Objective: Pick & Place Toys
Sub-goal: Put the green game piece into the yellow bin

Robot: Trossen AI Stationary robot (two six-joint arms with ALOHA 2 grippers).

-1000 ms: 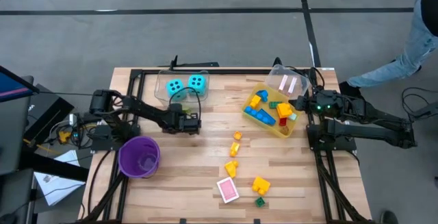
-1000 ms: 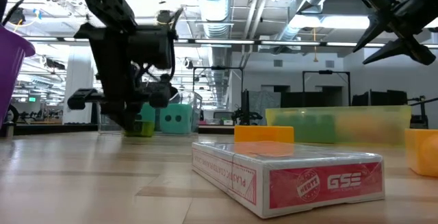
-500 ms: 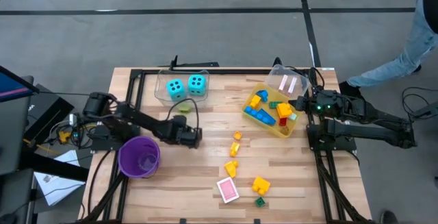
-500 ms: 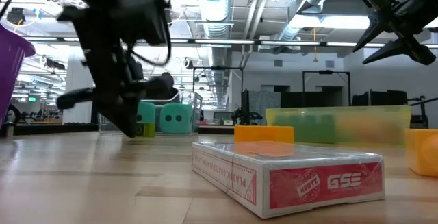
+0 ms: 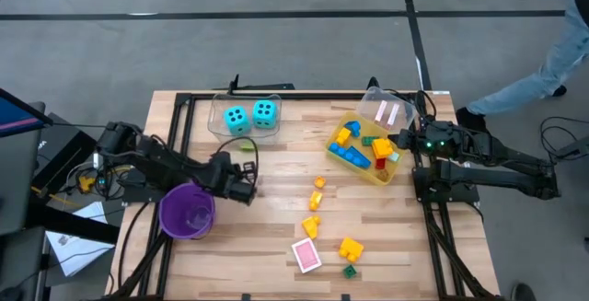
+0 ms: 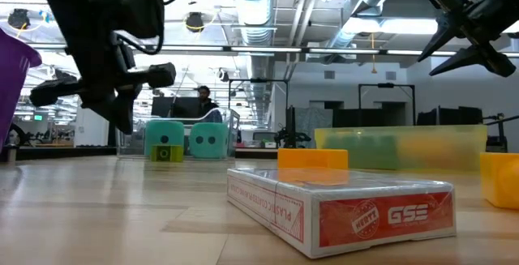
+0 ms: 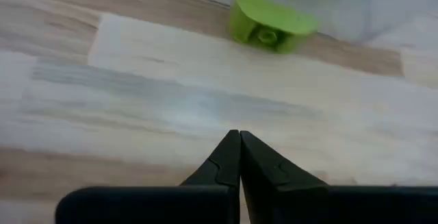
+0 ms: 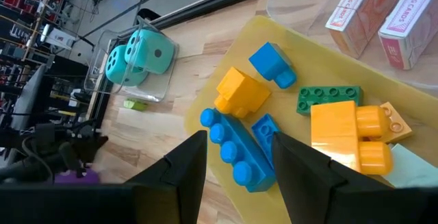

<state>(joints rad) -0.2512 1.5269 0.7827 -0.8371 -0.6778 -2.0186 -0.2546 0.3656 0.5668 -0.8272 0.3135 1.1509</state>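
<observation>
left gripper [image 5: 241, 183] clenched, empty, beside the purple cup [image 5: 187, 211]. green brick [image 7: 271, 25] lies ahead: should open before lowering over it. right gripper [image 8: 236, 157] part open, holding nothing, over yellow bin [image 5: 398, 170].

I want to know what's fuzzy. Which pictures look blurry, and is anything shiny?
Low view: the left arm is smeared and the card box up close is sharp. Left wrist view: the green brick is soft, and the table has a pale sheen. High view: all crisp.
</observation>
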